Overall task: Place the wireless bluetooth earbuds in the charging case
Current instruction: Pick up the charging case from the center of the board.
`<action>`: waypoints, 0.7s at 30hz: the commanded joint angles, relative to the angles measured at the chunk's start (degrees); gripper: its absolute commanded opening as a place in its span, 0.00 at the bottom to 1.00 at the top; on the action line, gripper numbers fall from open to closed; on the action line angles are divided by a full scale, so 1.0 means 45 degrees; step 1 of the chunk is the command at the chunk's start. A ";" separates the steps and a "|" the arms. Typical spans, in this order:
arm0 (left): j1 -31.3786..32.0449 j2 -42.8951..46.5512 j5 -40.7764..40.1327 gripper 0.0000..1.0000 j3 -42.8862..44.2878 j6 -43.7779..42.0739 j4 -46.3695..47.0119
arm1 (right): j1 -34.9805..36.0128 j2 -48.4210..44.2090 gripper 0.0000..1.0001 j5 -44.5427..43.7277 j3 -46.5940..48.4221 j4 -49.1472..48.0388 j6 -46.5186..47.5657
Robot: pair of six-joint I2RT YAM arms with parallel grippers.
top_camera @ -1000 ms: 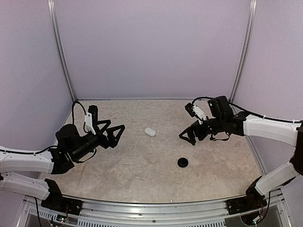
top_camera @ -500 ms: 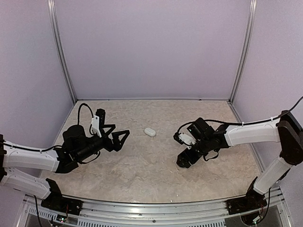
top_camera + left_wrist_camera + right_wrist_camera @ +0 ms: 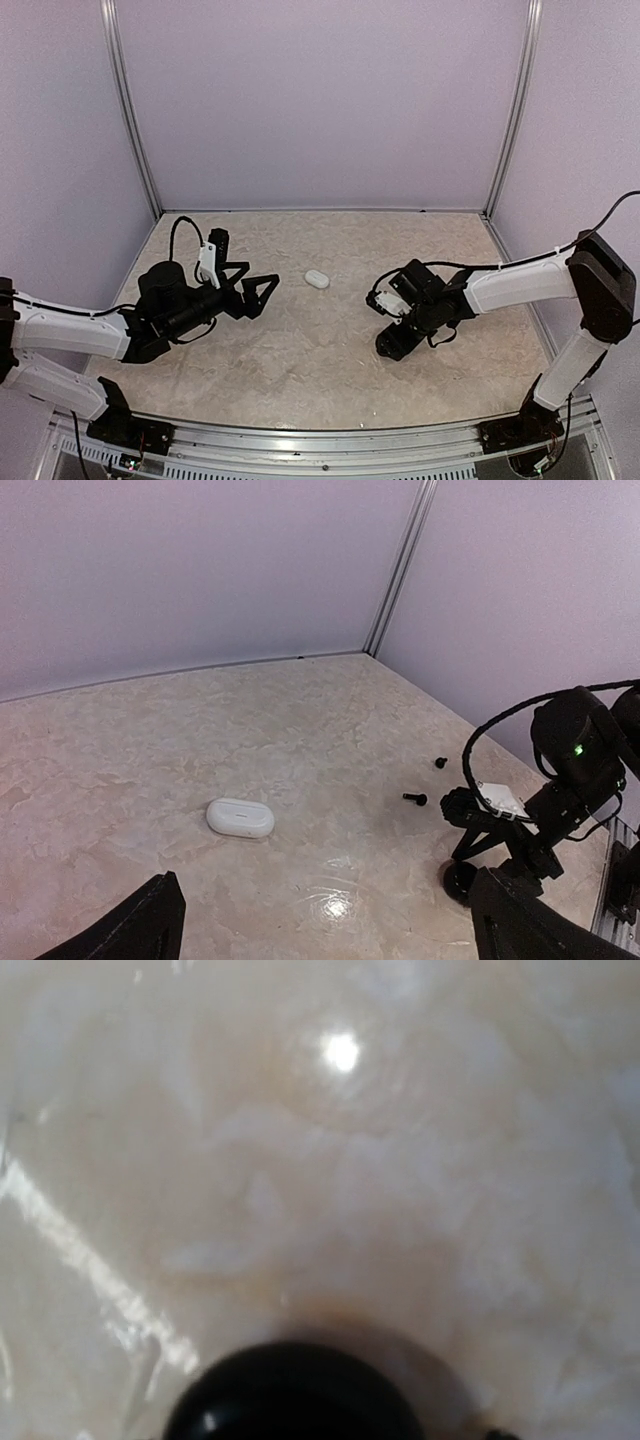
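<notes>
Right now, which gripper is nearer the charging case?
Right. The left gripper is high up, left of the charging case, jaws open toward it; the right gripper is low down to its right, nearer the front edge.

The left gripper point(image 3: 258, 278) is placed left of the charging case point(image 3: 317, 279), the right gripper point(image 3: 391, 344) right of it and nearer, over the black disc point(image 3: 295, 1396).

I see the pale marbled surface point(image 3: 430, 1200) from very close, all of it blurred. A bright spot of glare point(image 3: 342, 1051) sits near the top, and a slanted streak of glare point(image 3: 95, 1265) crosses the left side. A glossy black rounded object point(image 3: 295, 1398) rises from the bottom edge, which cuts it off, and a soft shadow rings it.
</notes>
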State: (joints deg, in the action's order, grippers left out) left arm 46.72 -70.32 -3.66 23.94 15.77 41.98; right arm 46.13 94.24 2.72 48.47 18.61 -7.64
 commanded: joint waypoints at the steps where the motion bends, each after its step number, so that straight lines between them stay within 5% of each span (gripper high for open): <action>1: 0.0105 -0.0161 0.0228 0.99 0.0347 -0.0376 0.0397 | 0.0120 0.0517 0.65 -0.0085 -0.0176 -0.0257 0.0119; 9: 0.0838 0.0088 0.0734 0.92 -0.0301 -0.3335 0.1248 | 0.0120 0.0415 0.45 0.1450 0.0594 -0.0093 0.0422; 21: 0.2636 0.0025 0.2946 0.87 -0.1258 -0.7664 0.1015 | 0.0192 -0.0048 0.41 0.6846 0.2211 0.1274 0.0969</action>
State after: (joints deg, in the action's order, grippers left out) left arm 56.12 -70.74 5.50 19.16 -11.79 45.58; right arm 46.13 95.53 21.56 56.27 20.82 -4.75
